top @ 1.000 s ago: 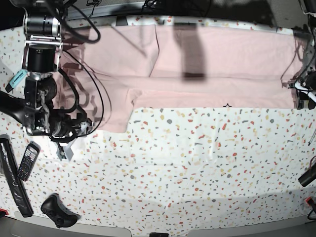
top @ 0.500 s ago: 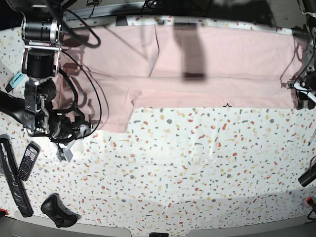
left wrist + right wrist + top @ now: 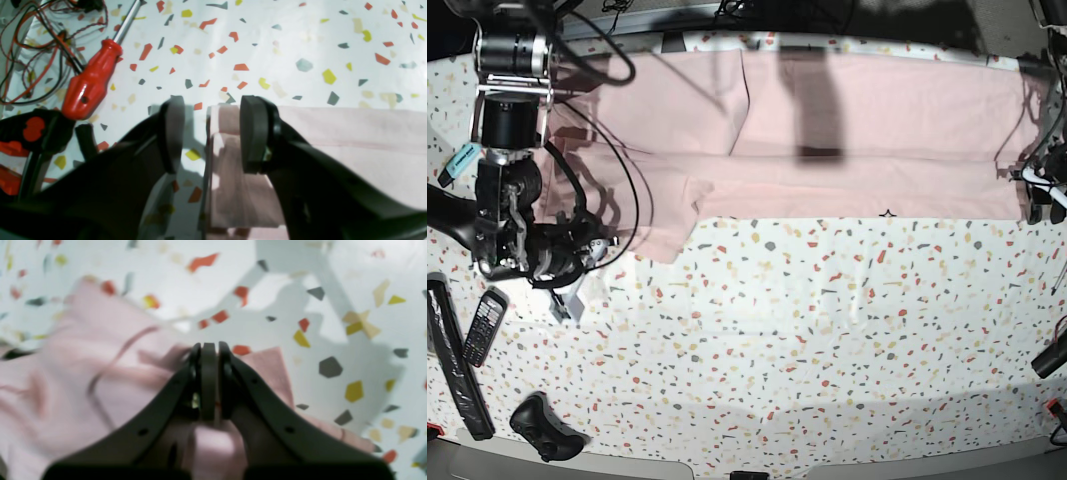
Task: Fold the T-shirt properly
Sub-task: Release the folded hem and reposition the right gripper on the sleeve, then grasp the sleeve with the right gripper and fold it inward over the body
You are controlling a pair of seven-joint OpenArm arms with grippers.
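Pink cotton, the T-shirt (image 3: 847, 130) lies spread along the far edge of the speckled terrazzo surface (image 3: 827, 340), folded into a long band with one flap hanging nearer at the end by the right arm.

Right pincer (image 3: 208, 380): fingers pressed together on a bunch of the T-shirt's fabric, which gathers into creases around the tips. In the base view this pincer (image 3: 592, 250) sits at the near corner of that hanging flap.

Left pincer (image 3: 211, 133): fingers held apart at a moderate gap, straddling the T-shirt's folded end corner (image 3: 230, 156). One finger (image 3: 253, 133) stands over the cloth, the other (image 3: 173, 133) over bare surface just beside the cloth edge. Whether either pad touches the fabric cannot be told.

Other items noted: a red-handled screwdriver (image 3: 90, 80) and loose wires (image 3: 30, 60) lie beyond the T-shirt's end. A mobile phone (image 3: 484, 325) and a black game controller (image 3: 545, 428) lie on the surface well apart from the T-shirt, nearer than the right arm.
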